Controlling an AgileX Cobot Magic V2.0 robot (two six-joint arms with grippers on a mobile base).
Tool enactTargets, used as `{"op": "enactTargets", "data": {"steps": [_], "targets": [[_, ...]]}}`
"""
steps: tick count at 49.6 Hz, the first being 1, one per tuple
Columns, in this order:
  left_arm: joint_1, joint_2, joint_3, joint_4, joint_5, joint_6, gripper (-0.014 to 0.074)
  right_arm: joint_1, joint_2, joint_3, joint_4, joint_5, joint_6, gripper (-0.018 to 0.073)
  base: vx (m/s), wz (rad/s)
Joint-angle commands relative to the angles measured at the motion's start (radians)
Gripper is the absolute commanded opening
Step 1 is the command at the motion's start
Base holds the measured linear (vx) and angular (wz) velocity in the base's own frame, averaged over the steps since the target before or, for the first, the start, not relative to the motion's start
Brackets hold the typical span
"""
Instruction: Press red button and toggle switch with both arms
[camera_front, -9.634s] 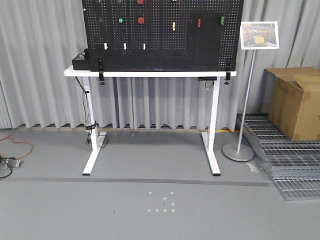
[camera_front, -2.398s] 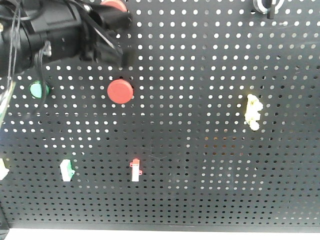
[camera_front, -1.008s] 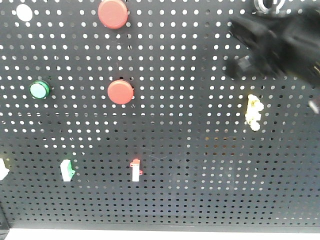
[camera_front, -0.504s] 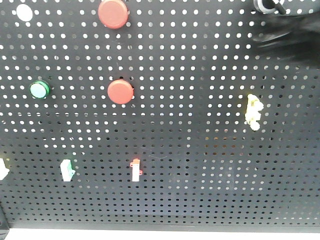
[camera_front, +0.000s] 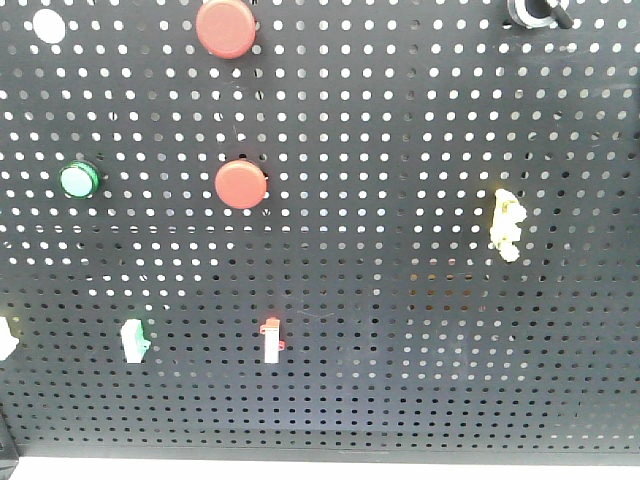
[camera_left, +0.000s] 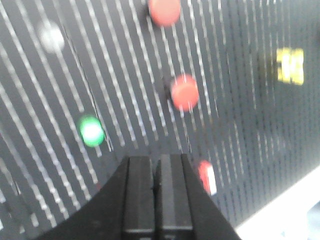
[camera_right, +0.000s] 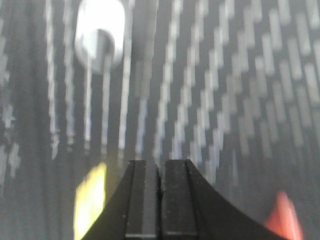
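On the black pegboard (camera_front: 400, 300), one red button (camera_front: 241, 184) sits left of centre and a second red button (camera_front: 226, 27) is above it. A yellow toggle switch (camera_front: 508, 224) is on the right, a red-and-white switch (camera_front: 271, 340) is low in the middle, and a green-and-white switch (camera_front: 133, 339) is low on the left. Neither arm shows in the front view. My left gripper (camera_left: 156, 161) is shut and empty, off the board below the red button (camera_left: 184, 92). My right gripper (camera_right: 161, 164) is shut and empty, with the blurred yellow switch (camera_right: 90, 202) to its left.
A green button (camera_front: 79, 180) and a white button (camera_front: 47, 24) are at the board's left. A black knob (camera_front: 535, 10) is at the top right. The white table edge (camera_front: 300, 470) runs under the board. Both wrist views are motion-blurred.
The blurred black arm at the top right of the front view has left the frame. Earlier the other arm was at the upper red button and also withdrew. The board's items look unchanged.
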Motion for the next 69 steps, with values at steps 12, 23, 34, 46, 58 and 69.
{"op": "enactTargets", "data": {"steps": [12, 23, 34, 46, 58, 69], "targets": [[-0.002, -0.266, 0.411, -0.164, -0.158, -0.011, 0.0002, -0.003, -0.478, 0.471, -0.015, -0.107, 0.002, -0.0003, 0.00, 0.00], [-0.002, -0.357, 0.583, -0.177, -0.266, -0.010, 0.0002, -0.003, -0.709, 0.658, -0.017, -0.131, 0.001, -0.0003, 0.00, 0.00], [-0.002, -0.354, 0.636, -0.176, -0.248, -0.010, 0.0002, -0.003, -0.744, 0.720, -0.013, -0.115, 0.001, -0.0003, 0.00, 0.00], [-0.002, -0.354, 0.636, -0.176, -0.240, -0.010, 0.0002, -0.003, -0.744, 0.737, -0.013, -0.100, 0.001, -0.0003, 0.00, 0.00], [0.049, -0.356, 0.665, -0.175, -0.230, -0.007, 0.0002, -0.003, -0.744, 0.737, -0.013, -0.102, 0.001, -0.0003, 0.00, 0.00], [0.285, -0.399, 0.821, -0.145, -0.385, -0.029, 0.0002, -0.003, -0.744, 0.737, -0.013, -0.102, 0.001, -0.0003, 0.00, 0.01]]}}
